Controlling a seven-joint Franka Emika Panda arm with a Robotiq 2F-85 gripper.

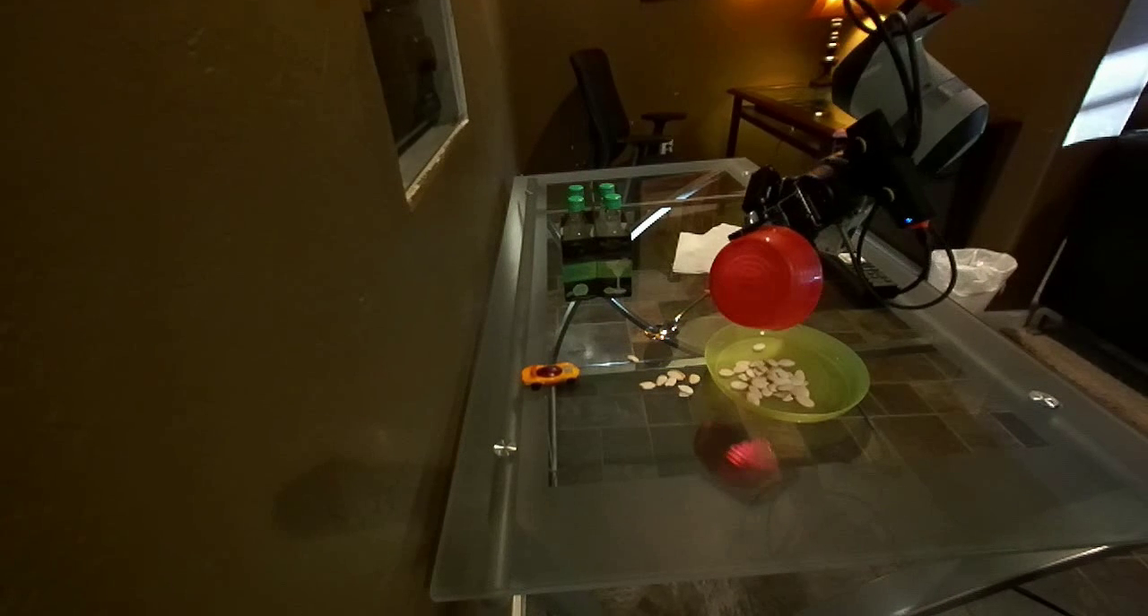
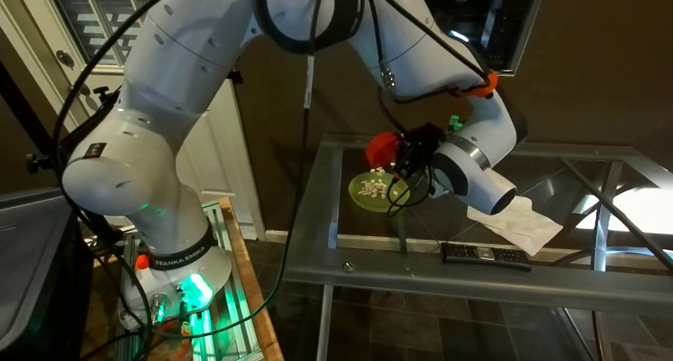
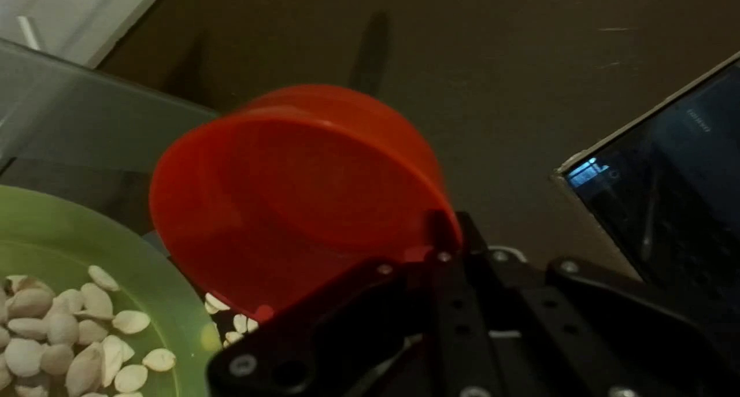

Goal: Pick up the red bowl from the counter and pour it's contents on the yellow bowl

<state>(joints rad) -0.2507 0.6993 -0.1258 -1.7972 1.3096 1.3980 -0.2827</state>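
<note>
Red bowl [image 3: 315, 192] seems light, slick and springy. My pincer [image 3: 455, 233] grips its rim at the wrist view's four o'clock, the spot I'd choose.

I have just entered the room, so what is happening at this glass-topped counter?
A robot's end effector grips the red bowl by its rim, tipped sideways above the yellow bowl. Pale seed-like bits lie in the yellow bowl; several others rest beside it on the counter. The red bowl's visible inside shows none, so the pouring seems finished or nearly so.
</note>
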